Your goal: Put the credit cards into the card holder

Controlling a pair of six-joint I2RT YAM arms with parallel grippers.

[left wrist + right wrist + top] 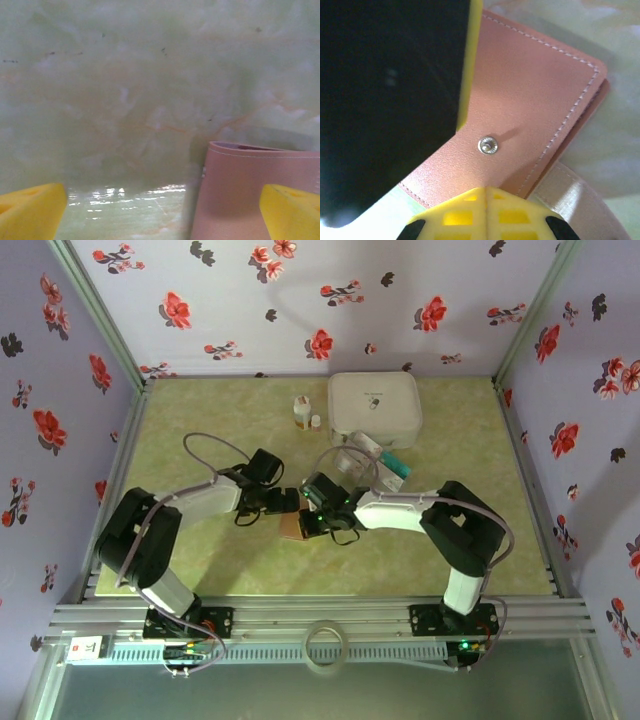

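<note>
The left arm (195,502) and right arm (400,512) bent inward, nearly meeting. Left fingers (30,212) stood spread wide; right fingers (460,217) were pressed together.

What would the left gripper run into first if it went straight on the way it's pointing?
Most likely the card holder: its brown edge sits just ahead of the left gripper, on one finger's side. Otherwise the table lies ahead; depth is unclear.
</note>
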